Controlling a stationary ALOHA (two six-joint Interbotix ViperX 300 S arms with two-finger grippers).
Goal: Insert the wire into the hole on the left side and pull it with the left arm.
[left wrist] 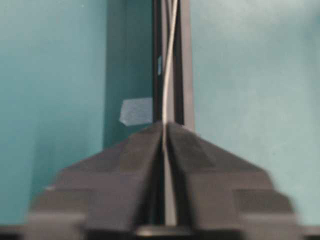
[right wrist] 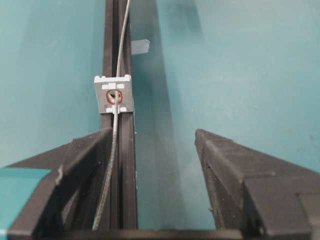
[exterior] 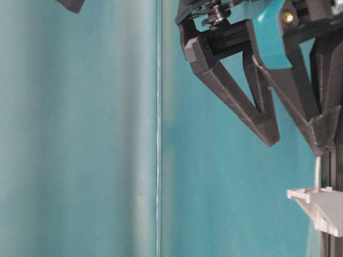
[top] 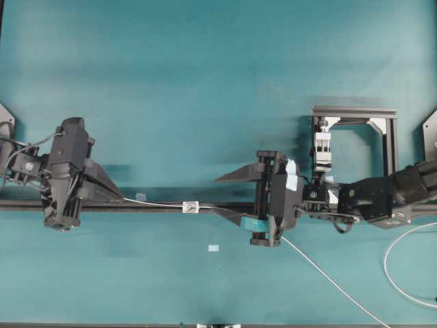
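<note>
The thin whitish wire (top: 160, 203) runs along the black rail and passes through the hole (right wrist: 114, 95) in the small white bracket (top: 191, 206). My left gripper (top: 120, 197) sits on the rail left of the bracket, its plain black fingers shut on the wire's end (left wrist: 169, 65), tips together at the left gripper (left wrist: 164, 125). My taped right gripper (top: 222, 197) stands open just right of the bracket. The wire (right wrist: 111, 150) lies loose past its left finger (right wrist: 92, 150), not held. At table level the right gripper (exterior: 296, 140) hangs above the bracket (exterior: 316, 206).
The black rail (top: 157, 207) crosses the table. A pale tape piece (top: 213, 247) lies in front of it and another (left wrist: 136, 111) beside it. A metal frame (top: 355, 113) stands at the back right. Slack wire (top: 328, 280) trails to the front right.
</note>
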